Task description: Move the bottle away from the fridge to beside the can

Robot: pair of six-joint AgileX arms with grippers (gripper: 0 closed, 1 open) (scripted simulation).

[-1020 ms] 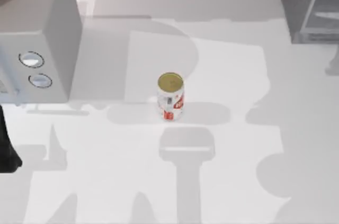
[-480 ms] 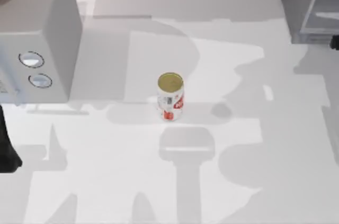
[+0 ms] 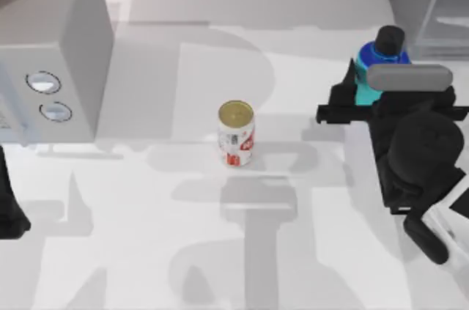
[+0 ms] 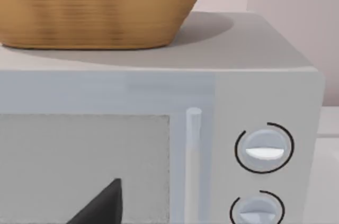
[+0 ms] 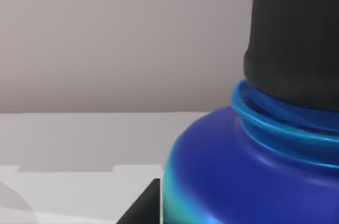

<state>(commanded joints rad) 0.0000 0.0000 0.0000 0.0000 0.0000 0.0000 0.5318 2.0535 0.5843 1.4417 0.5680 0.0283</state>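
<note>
The cyan bottle (image 3: 364, 91), with its blue shoulder and black cap (image 3: 390, 37), is at the right of the table, just in front of the grey fridge (image 3: 421, 2). My right gripper (image 3: 368, 81) is shut on it from the front. The right wrist view has the bottle (image 5: 249, 171) close up, with one dark fingertip (image 5: 144, 205) beside its body. The white and red can (image 3: 236, 133) stands upright in the table's middle, well to the left of the bottle. My left arm (image 3: 9, 207) is parked at the left edge.
A grey box with two round dials (image 3: 51, 53) fills the back left corner. The left wrist view faces this box (image 4: 265, 75) and a wicker basket (image 4: 100, 7) on top of it. Bare white tabletop (image 3: 308, 200) lies between can and bottle.
My right arm has come in from the right edge, carrying the bottle leftward away from the fridge. The can and the left arm have not moved.
</note>
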